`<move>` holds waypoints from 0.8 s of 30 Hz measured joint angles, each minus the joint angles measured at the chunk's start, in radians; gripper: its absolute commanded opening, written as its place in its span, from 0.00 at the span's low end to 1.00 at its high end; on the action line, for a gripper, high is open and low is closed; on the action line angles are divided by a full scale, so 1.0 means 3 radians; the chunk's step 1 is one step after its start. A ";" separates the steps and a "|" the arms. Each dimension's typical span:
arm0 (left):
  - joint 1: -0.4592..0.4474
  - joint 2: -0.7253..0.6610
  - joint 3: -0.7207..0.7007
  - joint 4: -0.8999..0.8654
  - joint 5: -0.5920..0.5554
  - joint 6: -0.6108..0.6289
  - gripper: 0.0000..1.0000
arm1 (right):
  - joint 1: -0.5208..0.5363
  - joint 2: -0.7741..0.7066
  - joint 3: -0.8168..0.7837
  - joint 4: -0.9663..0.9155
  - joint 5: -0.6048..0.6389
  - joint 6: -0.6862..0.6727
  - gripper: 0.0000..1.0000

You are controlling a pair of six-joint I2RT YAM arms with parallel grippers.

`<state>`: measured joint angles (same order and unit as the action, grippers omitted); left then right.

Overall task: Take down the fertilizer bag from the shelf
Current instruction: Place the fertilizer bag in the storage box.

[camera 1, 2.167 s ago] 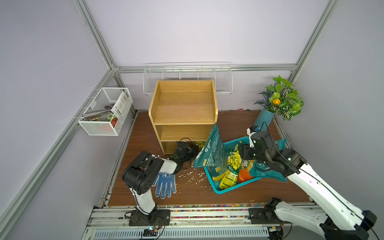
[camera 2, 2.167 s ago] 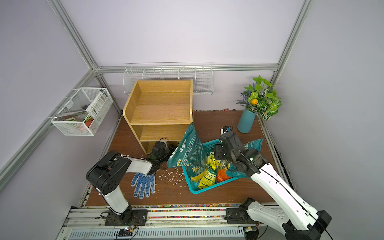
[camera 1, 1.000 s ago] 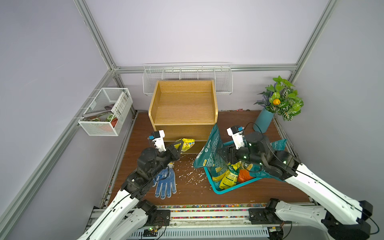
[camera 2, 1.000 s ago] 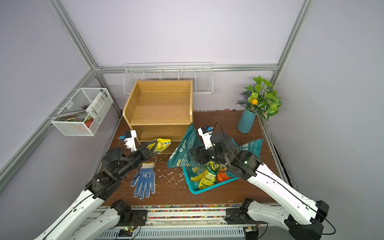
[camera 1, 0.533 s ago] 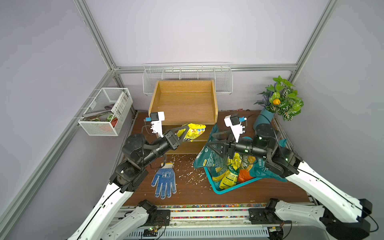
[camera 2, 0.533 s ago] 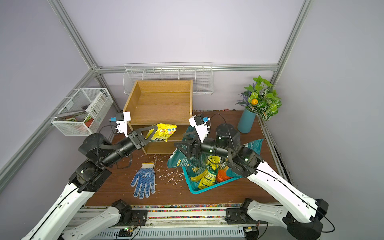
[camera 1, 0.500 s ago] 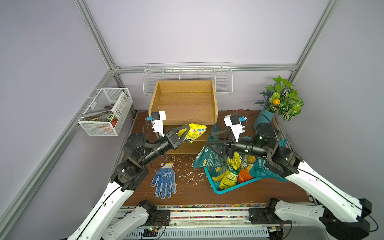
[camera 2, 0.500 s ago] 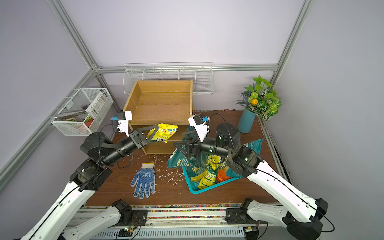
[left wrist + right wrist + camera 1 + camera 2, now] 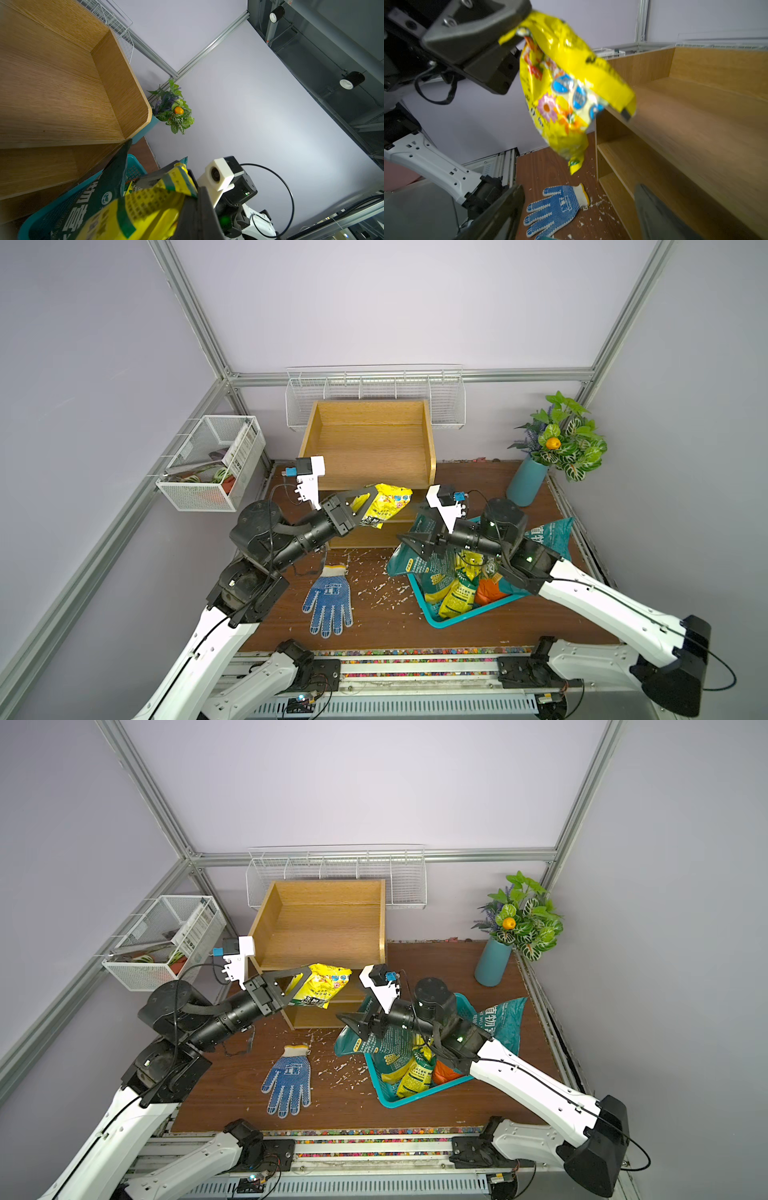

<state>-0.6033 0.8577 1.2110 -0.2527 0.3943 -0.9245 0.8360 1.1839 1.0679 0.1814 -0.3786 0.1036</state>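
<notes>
**Both top views and the right wrist view.** The left gripper [image 9: 365,497] was clamped on one end of the yellow fertilizer bag [image 9: 388,506]. The bag hung in the air just before the open front of the light-oak shelf [image 9: 370,443], resting on none of its tiers (in the right wrist view its far corner overlapped the top tier's front edge, and whether it touched could not be told). The right gripper [image 9: 409,542] stood near the bag, above the teal basket [image 9: 436,616]. Its fingers [image 9: 500,214] were spread wide with nothing between them. The basket sat on the brown table [image 9: 374,630] and held a tall green bag [image 9: 419,568] with smaller yellow and orange packets. A blue-dotted glove [image 9: 330,601] lay flat on the table in front of the shelf, among scattered white crumbs [image 9: 374,585]. A potted plant [image 9: 557,439] stood in the far right corner.
</notes>
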 measured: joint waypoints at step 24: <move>-0.0006 -0.0214 -0.0257 0.0151 -0.0497 0.0033 1.00 | -0.0114 0.0172 0.0155 0.0169 -0.0207 0.0453 0.00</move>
<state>-0.6052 0.7937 1.1339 -0.2073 0.2451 -0.9146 0.8017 1.2354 1.1145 0.2321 -0.4408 0.2394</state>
